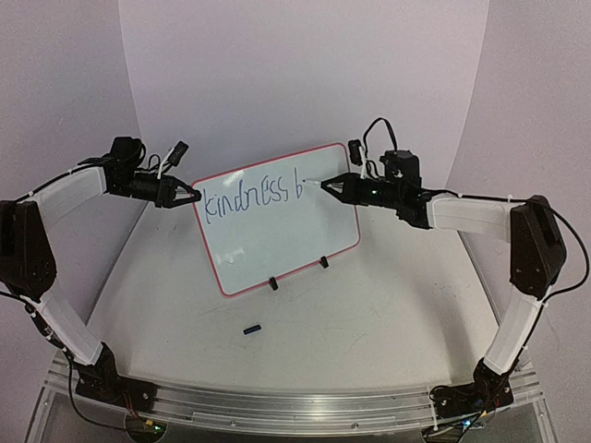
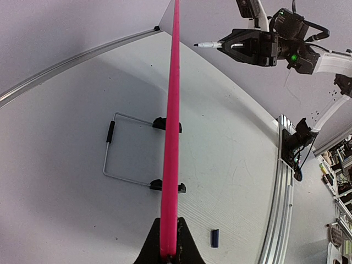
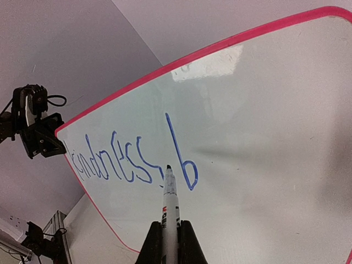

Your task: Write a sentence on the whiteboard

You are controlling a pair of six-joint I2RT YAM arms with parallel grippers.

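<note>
Right wrist: only "kindness b" of sentence (image 3: 118, 159) on whiteboard (image 3: 264, 137), rest pending; gripping marker (image 3: 169, 198) in right gripper (image 3: 170, 234), whiteboard in left gripper (image 2: 168, 245).

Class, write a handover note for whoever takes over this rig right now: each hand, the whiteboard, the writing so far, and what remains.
The left hand is shut on the left edge of the whiteboard, steadying it.
The right hand is shut on the marker pen, tip by the last letter; contact unclear.
The whiteboard stands on its feet on the table.
Done: the sentence reads "kindness b" so far, on one line.
Left: the rest of the sentence. A small dark piece, perhaps the pen's cap, lies in front of the board.
</note>
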